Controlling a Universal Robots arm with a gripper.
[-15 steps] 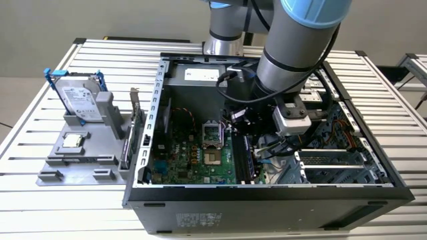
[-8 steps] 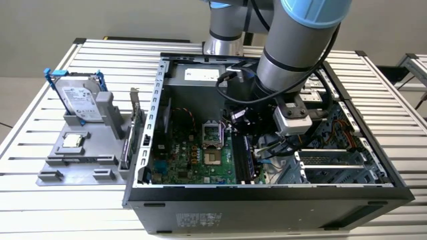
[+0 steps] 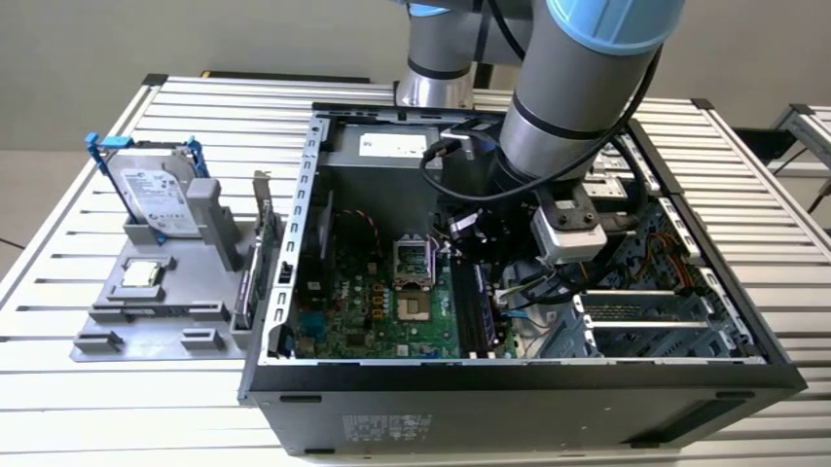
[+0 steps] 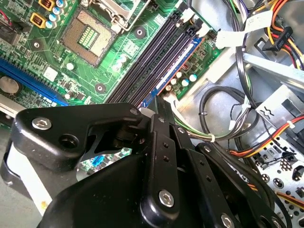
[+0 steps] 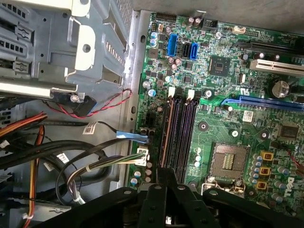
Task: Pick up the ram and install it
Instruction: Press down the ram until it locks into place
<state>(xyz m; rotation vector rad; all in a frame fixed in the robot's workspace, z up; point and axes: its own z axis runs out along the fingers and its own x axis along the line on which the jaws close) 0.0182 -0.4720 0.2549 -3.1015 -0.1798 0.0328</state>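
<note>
Gripper (image 4: 159,102) clenched on ram (image 4: 172,66), its edge meeting the outermost memory slot (image 5: 166,133); exterior view alone shows hard drive (image 3: 154,195) standing outside the case (image 3: 520,394).

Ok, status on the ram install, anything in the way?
Black gripper low over black motherboard memory slots. Long thin blue ram stick lies along outer slot at gripper tip; seating unclear. Black cable bundle beside slots, not across them.

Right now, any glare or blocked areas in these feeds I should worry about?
Exterior view: even light, but the arm covers part of the open computer case. Second wrist view: the black claw blocks the lower half, bright patch beneath it. First wrist view: memory slots clear and sharp.
</note>
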